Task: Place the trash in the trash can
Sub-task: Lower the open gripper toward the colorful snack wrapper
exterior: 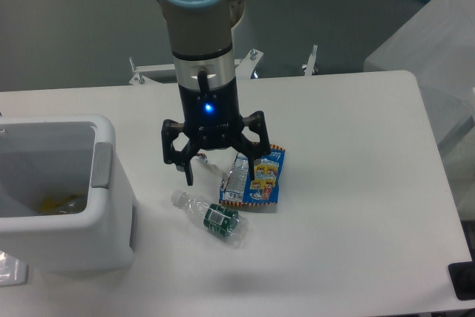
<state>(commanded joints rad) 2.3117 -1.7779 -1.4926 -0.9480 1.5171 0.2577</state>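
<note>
The white trash can (105,155) stands at the left edge of the table, with a grey handle on its right side. A crushed clear bottle with a green label (217,219) lies on the table right of the can. A flat blue snack wrapper (264,182) lies just right of the bottle, with a small silvery wrapper (236,174) lying partly on its left side. My gripper (221,167) is open, pointing down, and is high above the table. The fingertips do not touch the table. It holds nothing.
Something yellow (53,203) lies inside the trash can. The white table's (356,183) far edge runs behind the arm, with metal brackets (139,72) beyond it. A dark object (463,280) sits at the lower right corner.
</note>
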